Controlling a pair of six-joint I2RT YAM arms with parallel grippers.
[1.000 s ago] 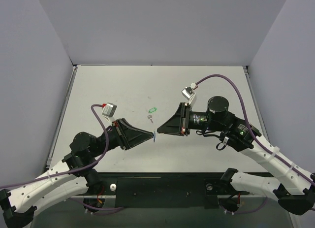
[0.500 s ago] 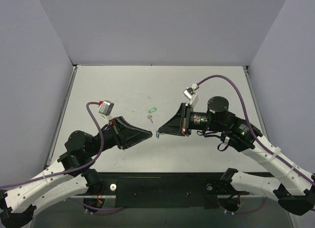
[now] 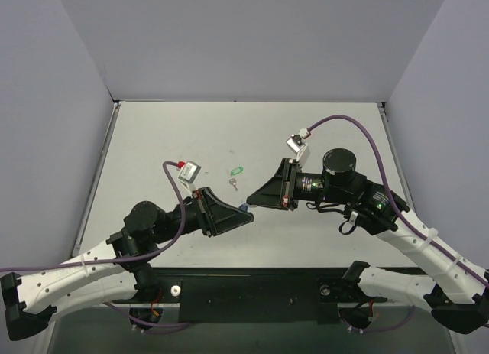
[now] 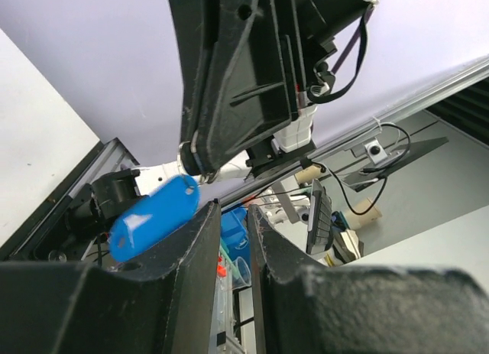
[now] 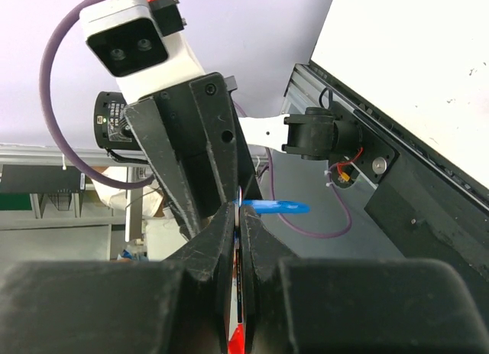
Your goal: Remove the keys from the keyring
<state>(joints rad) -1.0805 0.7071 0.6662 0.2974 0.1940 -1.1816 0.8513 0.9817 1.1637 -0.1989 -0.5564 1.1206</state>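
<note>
The keyring's blue oval tag (image 3: 244, 209) hangs in the air between my two gripper tips, above the table's near middle. My right gripper (image 3: 247, 204) is shut on a thin silver metal edge at the tag's end; in the right wrist view (image 5: 238, 209) the tag (image 5: 275, 207) sticks out to the right of the fingertips. I cannot tell whether that metal is the ring or the key. My left gripper (image 3: 249, 215) is just below; in its wrist view (image 4: 233, 209) the jaws stand a narrow gap apart with nothing between them, and the tag (image 4: 153, 216) lies left of them.
A green tag (image 3: 237, 170) with its own silver key (image 3: 233, 184) lies on the white table (image 3: 153, 140) just behind the grippers. Grey walls close the table on the left, back and right.
My left arm drew back to the left, leaving the blue tag at the right gripper's tip. It has now swung forward and right until its tip sits by the tag. The right arm barely moved.
</note>
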